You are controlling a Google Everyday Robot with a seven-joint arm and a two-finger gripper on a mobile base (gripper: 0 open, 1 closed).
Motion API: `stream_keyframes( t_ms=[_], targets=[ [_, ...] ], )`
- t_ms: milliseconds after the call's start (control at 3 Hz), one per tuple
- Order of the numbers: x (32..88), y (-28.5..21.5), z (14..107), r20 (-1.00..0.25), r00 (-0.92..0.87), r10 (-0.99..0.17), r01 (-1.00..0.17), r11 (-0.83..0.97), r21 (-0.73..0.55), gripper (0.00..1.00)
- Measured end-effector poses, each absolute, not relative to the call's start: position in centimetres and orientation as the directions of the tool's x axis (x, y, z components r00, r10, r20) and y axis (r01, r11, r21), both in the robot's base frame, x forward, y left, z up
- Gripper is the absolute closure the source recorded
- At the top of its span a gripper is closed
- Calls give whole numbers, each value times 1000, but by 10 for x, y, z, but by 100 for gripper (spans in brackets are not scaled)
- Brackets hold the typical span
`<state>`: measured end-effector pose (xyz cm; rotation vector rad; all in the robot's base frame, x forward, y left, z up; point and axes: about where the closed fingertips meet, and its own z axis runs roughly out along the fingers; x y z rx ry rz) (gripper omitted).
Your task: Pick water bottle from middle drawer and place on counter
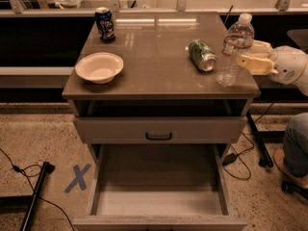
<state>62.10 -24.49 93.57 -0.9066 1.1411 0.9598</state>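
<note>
The water bottle (234, 47), clear with a white cap and a red-and-white label band, stands tilted at the counter's (159, 47) right edge, its base at the surface. My gripper (248, 56) reaches in from the right. Its pale fingers (252, 64) sit on either side of the bottle's upper body and are shut on it. The middle drawer (159, 177) is pulled out below, and its flat floor is bare.
A green can (201, 55) lies on its side just left of the bottle. A white bowl (99, 67) sits front left and a blue can (105, 24) stands back left. A closed drawer front with a black handle (159, 136) is below the counter. A person's leg (294, 148) is on the right.
</note>
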Motion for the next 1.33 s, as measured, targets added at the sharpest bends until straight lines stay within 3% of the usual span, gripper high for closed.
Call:
stream_keyframes(
  t_ms=[333, 1333],
  targets=[
    [624, -258, 927, -981, 144, 133, -930, 358, -88, 83],
    [628, -255, 921, -986, 125, 109, -928, 365, -77, 13]
  ],
)
